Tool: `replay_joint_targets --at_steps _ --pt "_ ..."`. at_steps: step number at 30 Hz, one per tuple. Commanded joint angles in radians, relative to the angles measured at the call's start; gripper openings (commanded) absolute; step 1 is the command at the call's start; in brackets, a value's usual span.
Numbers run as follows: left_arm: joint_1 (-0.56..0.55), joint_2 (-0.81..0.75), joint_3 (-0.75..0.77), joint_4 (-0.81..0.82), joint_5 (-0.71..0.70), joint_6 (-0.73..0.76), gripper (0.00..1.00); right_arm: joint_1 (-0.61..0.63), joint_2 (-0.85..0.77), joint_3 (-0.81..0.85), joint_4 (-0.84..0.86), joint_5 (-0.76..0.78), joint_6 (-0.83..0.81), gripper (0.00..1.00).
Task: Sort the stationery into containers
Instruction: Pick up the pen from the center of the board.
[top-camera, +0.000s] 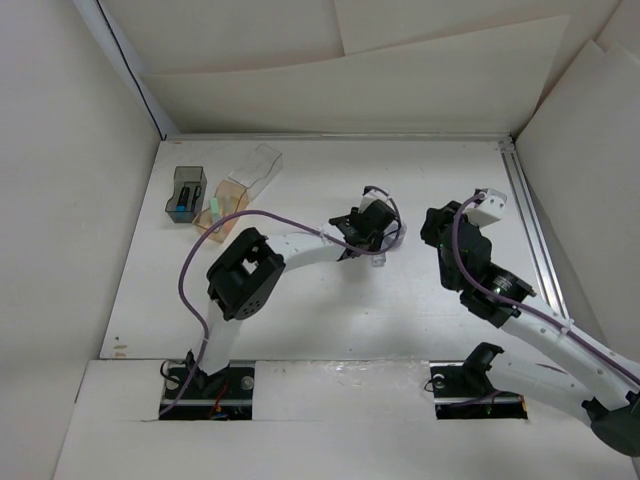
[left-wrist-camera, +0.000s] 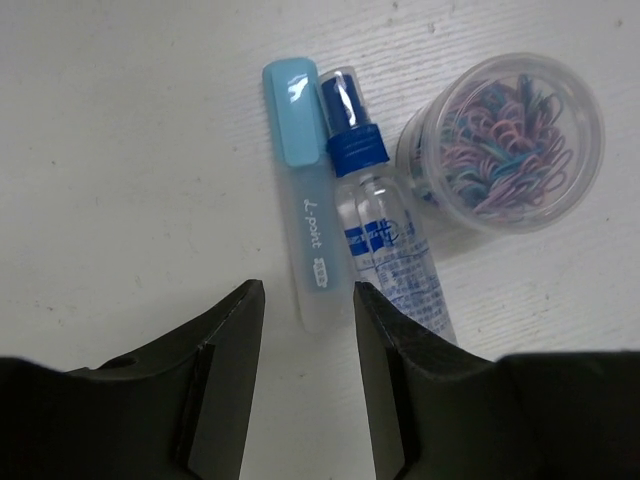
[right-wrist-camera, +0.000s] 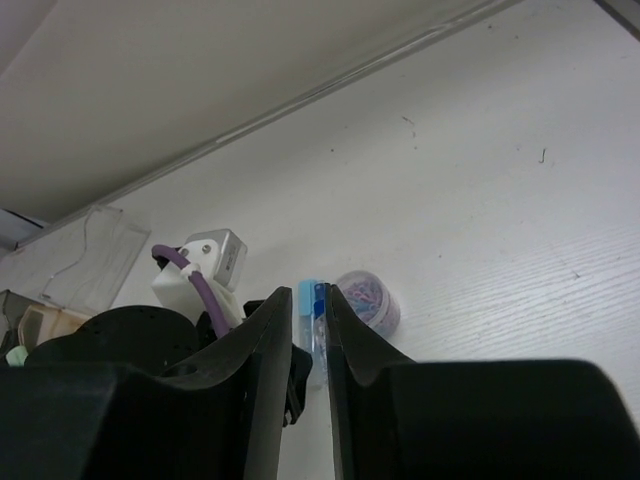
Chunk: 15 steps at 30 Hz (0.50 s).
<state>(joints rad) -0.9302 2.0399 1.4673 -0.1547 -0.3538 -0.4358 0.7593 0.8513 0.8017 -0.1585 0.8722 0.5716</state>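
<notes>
From above, the white table (top-camera: 330, 320) has three small bins up at 10 o'clock. There is a dark grey bin (top-camera: 187, 193), an orange bin (top-camera: 222, 208) just beside it at its 3 o'clock, and a clear bin (top-camera: 256, 167) at 1 o'clock from the orange one. Small coloured bits lie in the grey bin and the orange bin, too small to name. The left arm (top-camera: 300, 245) reaches to the middle of the table. The right arm (top-camera: 520, 310) bends in from 4 o'clock, and its tip is near the left arm's tip. In the left wrist view, the left gripper (left-wrist-camera: 305, 335) has its two black fingers apart and holds nothing. A pen (left-wrist-camera: 300, 200) with a light blue cap lies flat on the table, and its clear end sits in the gap between the fingertips — I cannot tell if it touches them. A small clear bottle (left-wrist-camera: 385, 240) with a dark blue cap lies right against the pen at its 3 o'clock, pointing the same way. A round clear tub (left-wrist-camera: 510, 140) full of pink and blue paper clips is at 2 o'clock, just beside the bottle. In the right wrist view, the right gripper (right-wrist-camera: 308, 370) has only a thin gap between its fingers, with nothing in it. Past the gap, at 12 o'clock, are the pen, the bottle and the tub, well apart from these fingers — a white camera box (right-wrist-camera: 205, 262) on the left arm shows at 10 o'clock.
</notes>
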Motion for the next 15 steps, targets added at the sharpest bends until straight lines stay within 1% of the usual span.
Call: replay_joint_targets --at_steps 1,4,8,10,12,15 --pt "-0.010 0.032 0.077 0.011 -0.002 -0.003 0.38 -0.005 -0.001 0.010 0.010 -0.015 -0.010 0.26" --pt "-0.010 0.069 0.119 0.001 -0.002 0.009 0.38 -0.005 -0.001 0.010 0.019 -0.025 -0.019 0.26" --pt "-0.010 0.092 0.133 -0.008 -0.048 0.020 0.38 -0.005 -0.001 0.010 0.028 -0.035 -0.029 0.27" --pt "-0.010 0.092 0.142 -0.017 -0.066 0.020 0.35 -0.005 -0.001 0.010 0.028 -0.035 -0.029 0.27" --pt "-0.010 0.092 0.114 0.006 -0.076 0.020 0.35 -0.005 -0.001 0.010 0.028 -0.035 -0.029 0.27" --pt "-0.010 0.049 0.065 0.049 -0.076 0.011 0.32 -0.005 -0.001 0.010 0.028 -0.044 -0.029 0.27"
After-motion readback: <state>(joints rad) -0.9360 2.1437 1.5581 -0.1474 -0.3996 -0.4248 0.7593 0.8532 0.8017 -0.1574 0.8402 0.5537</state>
